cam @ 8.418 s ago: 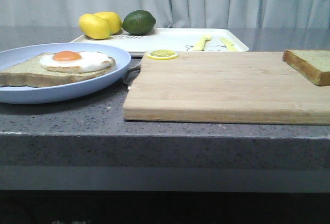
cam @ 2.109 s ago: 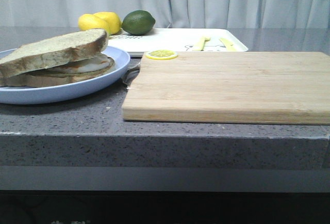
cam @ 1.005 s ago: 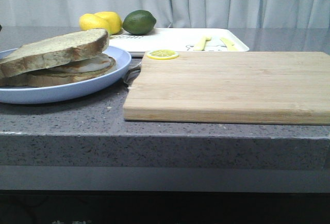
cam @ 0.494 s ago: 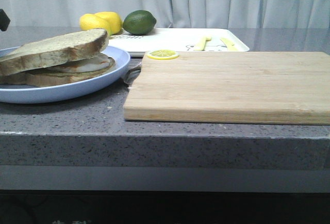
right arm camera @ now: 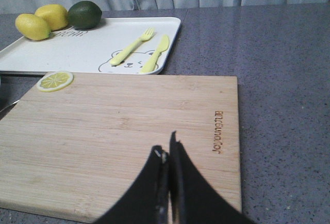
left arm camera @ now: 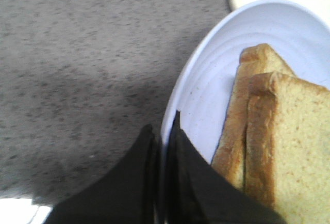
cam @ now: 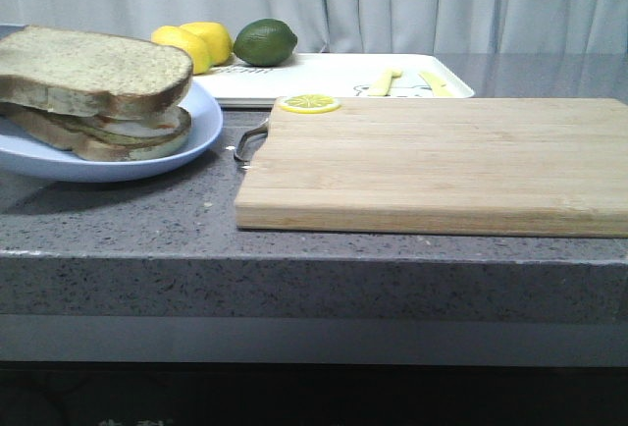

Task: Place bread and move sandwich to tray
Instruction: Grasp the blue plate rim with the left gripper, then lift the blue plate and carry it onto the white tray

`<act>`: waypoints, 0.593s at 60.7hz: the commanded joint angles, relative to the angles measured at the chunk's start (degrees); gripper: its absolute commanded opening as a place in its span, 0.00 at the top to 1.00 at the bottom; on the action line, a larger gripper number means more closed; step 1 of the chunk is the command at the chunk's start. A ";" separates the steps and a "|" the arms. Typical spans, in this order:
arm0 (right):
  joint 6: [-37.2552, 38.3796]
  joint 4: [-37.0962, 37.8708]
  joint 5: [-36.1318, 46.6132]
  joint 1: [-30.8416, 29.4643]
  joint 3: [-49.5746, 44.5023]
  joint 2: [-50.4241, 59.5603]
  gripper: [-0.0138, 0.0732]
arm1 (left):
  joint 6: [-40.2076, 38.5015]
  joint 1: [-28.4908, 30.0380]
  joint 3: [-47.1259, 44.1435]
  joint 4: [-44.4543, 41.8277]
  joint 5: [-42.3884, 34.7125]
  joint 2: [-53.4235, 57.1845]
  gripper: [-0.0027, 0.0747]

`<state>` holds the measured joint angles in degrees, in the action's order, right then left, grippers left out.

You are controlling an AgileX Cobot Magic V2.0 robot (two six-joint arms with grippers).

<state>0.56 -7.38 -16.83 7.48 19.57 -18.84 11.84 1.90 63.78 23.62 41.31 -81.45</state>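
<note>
Egg filling is mostly hidden betw. the slices of the sandwich [cam: 93, 92]; plate [cam: 191, 132] is cut off at the left edge in front view. The bread [cam: 90, 68] is seen lying on top as upper slice. Tray [cam: 324, 78] lies just behind the cutting board [cam: 432, 161]. Left gripper [left arm camera: 164, 146] is pinched on the plate rim, fingers steeply angled. Right gripper [right arm camera: 167, 157] is held over the board, fingers pressed together w/ nothing between.

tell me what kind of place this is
Probably a kitchen counter mock-up: a speckled grey stone countertop, a wooden cutting board, and a sandwich on a blue plate.
</note>
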 commanded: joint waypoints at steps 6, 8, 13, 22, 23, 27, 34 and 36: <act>-0.02 0.04 4.36 -0.30 1.47 -0.42 0.91 | 6.08 1.11 3.73 12.92 -1.66 1.46 0.99; -0.02 0.04 4.36 -0.30 1.47 -0.42 0.91 | 6.08 1.11 4.93 13.09 -1.14 0.76 0.99; -0.02 0.04 4.36 -0.30 1.47 -0.42 0.91 | 6.08 0.97 8.84 14.06 0.54 -1.77 0.99; -0.02 0.04 4.00 -0.30 1.47 -0.42 0.91 | 6.08 0.97 18.54 19.14 5.88 -8.37 0.99; -0.02 0.04 3.96 -0.30 1.47 -0.42 0.91 | 6.08 0.97 20.02 20.10 6.90 -9.44 0.99; -0.02 0.04 3.96 -0.30 1.47 -0.42 0.91 | 6.08 0.58 25.10 21.85 9.86 -13.17 0.99; -0.02 0.04 3.85 -0.30 1.35 -0.42 0.91 | 5.96 -1.60 33.63 21.85 10.79 -20.22 0.99; -0.02 0.04 3.85 -0.30 1.29 -0.42 0.91 | 5.86 -2.14 36.40 21.85 10.78 -21.99 0.99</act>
<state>0.56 -7.38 -17.16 7.48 19.46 -18.84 18.60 1.45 92.48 39.83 53.25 -102.06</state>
